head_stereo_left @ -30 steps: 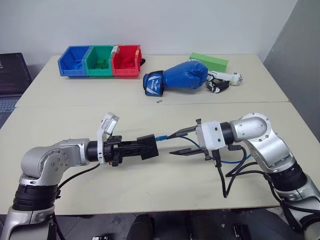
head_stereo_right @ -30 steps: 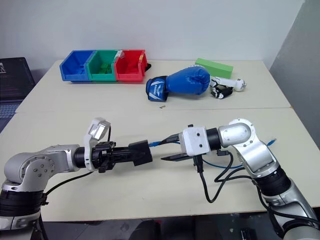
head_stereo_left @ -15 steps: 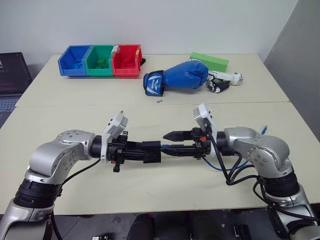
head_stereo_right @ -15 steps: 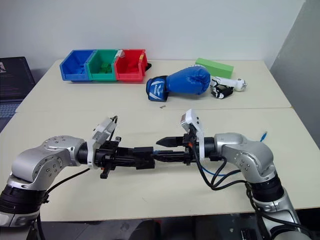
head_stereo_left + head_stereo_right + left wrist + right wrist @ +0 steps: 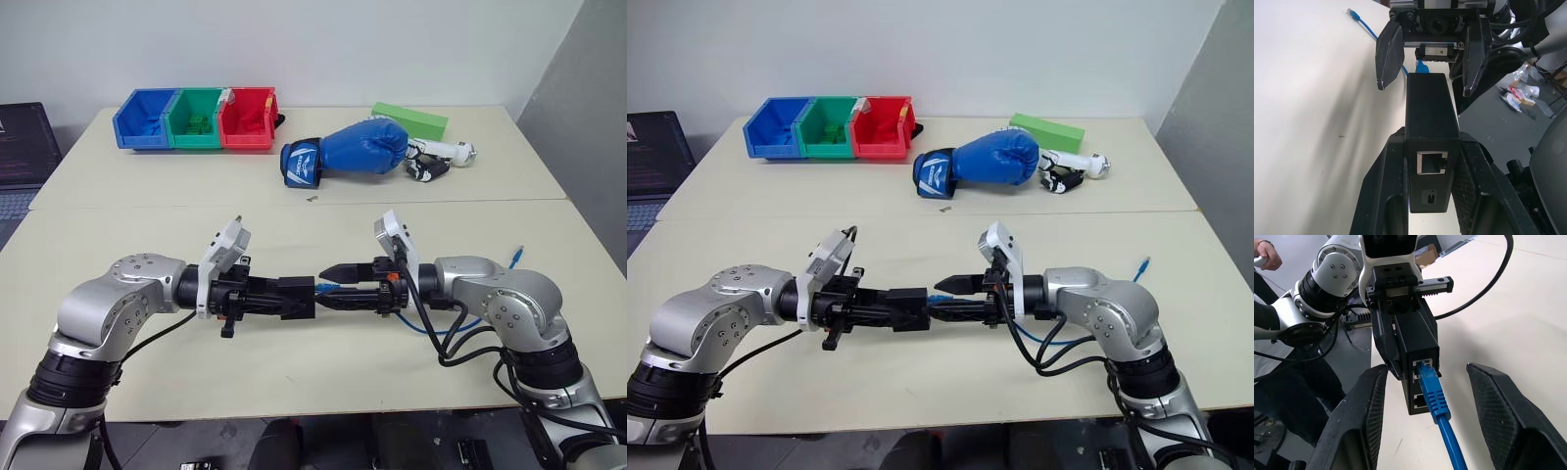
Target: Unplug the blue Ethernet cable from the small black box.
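Both arms are bent inward in front of the robot, and the two grippers point at each other, almost level, above the near part of the beige table (image 5: 323,372).

The left gripper (image 5: 294,297) is pinching the small black box (image 5: 297,297). Its two fingers (image 5: 1382,196) press the two flat sides of the box, and the box sticks out forward from the tips. The right gripper (image 5: 331,284) comes from the opposite side. Its fingers (image 5: 1364,416) are spread apart, one on each side of the box's far end, and in the wrist views they do not touch the box or the plug.

The blue Ethernet cable (image 5: 1440,406) is still plugged into a port on the box face that looks toward the right gripper. The plug sits between the right fingers, nearer to the middle of the gap. From there the cord runs back under the right wrist, and its free end (image 5: 516,254) lies on the table near the right elbow, close to the right edge of the table.

The table under and just around both grippers is bare. A blue boxing glove (image 5: 353,149), three coloured bins (image 5: 196,119) and a green block (image 5: 409,119) stand well apart, at the far side beyond the grippers. A seam (image 5: 147,207) between two table boards passes between these things and the grippers.
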You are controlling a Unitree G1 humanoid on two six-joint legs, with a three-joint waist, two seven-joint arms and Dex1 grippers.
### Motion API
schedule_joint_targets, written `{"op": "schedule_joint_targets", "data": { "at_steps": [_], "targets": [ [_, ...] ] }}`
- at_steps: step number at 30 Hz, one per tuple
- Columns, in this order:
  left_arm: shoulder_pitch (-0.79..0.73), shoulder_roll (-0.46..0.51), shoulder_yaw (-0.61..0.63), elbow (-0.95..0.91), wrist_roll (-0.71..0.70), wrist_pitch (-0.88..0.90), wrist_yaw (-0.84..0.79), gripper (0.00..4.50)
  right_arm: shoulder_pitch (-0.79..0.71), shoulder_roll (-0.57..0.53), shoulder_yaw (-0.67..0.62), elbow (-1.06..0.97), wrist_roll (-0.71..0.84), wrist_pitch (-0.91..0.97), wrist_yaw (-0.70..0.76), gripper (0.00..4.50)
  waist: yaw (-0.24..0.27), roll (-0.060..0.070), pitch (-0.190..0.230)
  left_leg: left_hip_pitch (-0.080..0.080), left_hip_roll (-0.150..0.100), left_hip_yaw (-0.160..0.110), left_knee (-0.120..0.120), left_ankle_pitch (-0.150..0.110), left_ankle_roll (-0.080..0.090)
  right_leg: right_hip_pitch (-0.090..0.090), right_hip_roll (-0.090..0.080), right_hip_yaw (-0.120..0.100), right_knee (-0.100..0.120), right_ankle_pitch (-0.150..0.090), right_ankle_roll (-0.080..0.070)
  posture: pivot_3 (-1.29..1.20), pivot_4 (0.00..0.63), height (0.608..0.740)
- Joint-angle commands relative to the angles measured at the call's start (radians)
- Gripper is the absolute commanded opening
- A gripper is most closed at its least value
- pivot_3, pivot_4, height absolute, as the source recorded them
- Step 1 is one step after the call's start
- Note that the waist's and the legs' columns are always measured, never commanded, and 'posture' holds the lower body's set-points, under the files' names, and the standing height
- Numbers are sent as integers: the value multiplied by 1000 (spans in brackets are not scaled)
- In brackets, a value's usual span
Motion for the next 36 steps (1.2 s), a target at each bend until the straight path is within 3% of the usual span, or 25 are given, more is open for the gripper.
{"op": "schedule_joint_targets", "data": {
  "at_steps": [1, 2, 6, 13, 14, 26, 28, 34, 36],
  "targets": [
    [3, 12, 24, -17, 0, -18, -12, 784, -2, -13, -12, -15, 21, -1, 23, 2726, 0, 0, 0, 0, 0, 0, 0, 0, 0, 0, 0, 0, 0, 0, 0, 0, 150, 740],
    [3, 11, 24, -17, 1, -17, -12, 784, -2, -16, -10, -15, 19, -2, 26, 2361, 0, 0, 0, 0, 0, 0, 0, 0, 0, 0, 0, 0, 0, 0, 0, 0, 150, 740],
    [4, 3, 30, -18, -3, -12, -2, 784, -2, -32, 4, -21, 2, -18, 36, 1735, 0, 0, 0, 0, 0, 0, 0, 0, 0, 0, 0, 0, 0, 0, 0, 0, 150, 740],
    [12, 2, 21, -26, 5, -19, -3, 784, -7, -29, 19, -29, -15, -32, 36, 82, 0, 0, 0, 0, 0, 0, 0, 0, 0, 0, 0, 0, 0, 0, 0, 0, 150, 740],
    [16, 3, 20, -28, 6, -21, -5, 784, -8, -29, 21, -30, -17, -33, 37, 2, 0, 0, 0, 0, 0, 0, 0, 0, 0, 0, 0, 0, 0, 0, 0, 0, 150, 740],
    [30, 7, 21, -33, 9, -28, -10, 784, -5, -46, 23, -26, -17, -21, 69, 4, 0, 0, 0, 0, 0, 0, 0, 0, 0, 0, 0, 0, 0, 0, 0, 0, 150, 740],
    [28, 7, 19, -30, 11, -30, -11, 784, -3, -50, 11, -22, 4, -9, 84, 705, 0, 0, 0, 0, 0, 0, 0, 0, 0, 0, 0, 0, 0, 0, 0, 0, 150, 740],
    [32, 6, 17, -32, 12, -34, -11, 784, 14, -57, -10, -30, 44, 20, 83, 1998, 1, 0, 0, 0, 0, 0, 0, 0, 0, 0, 0, 0, 0, 0, 0, 0, 150, 740],
    [30, 6, 16, -29, 13, -35, -12, 784, 20, -44, -23, -24, 60, 33, 61, 2003, 1, 0, 0, 0, 0, 0, 0, 0, 0, 0, 0, 0, 0, 0, 0, 0, 150, 740]
  ]
}}
